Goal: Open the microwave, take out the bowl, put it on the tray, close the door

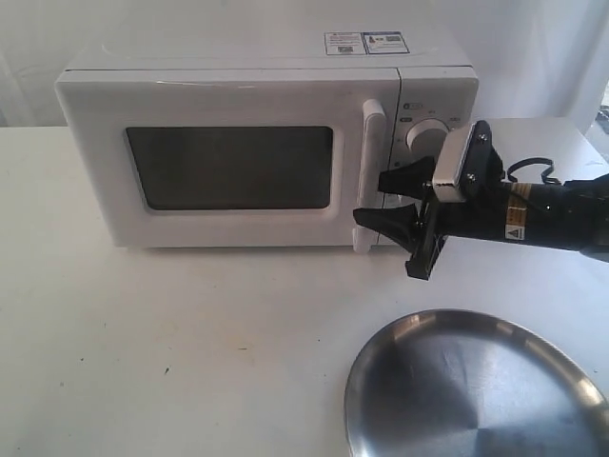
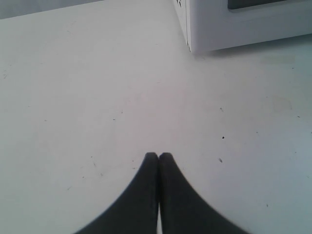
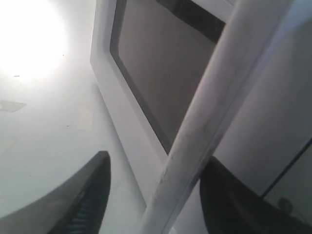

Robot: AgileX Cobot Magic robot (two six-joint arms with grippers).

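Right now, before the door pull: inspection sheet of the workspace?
Surface: white table, a few dark specks.
Job's things: microwave with door shut; tray front right, nothing on its visible part; bowl not in view.
Clutter: nothing seen.
Grippers: right gripper open, fingers either side of the door handle; left gripper shut over bare table.
Cables: black cable on the right, past the microwave.
Surroundings: white backdrop.
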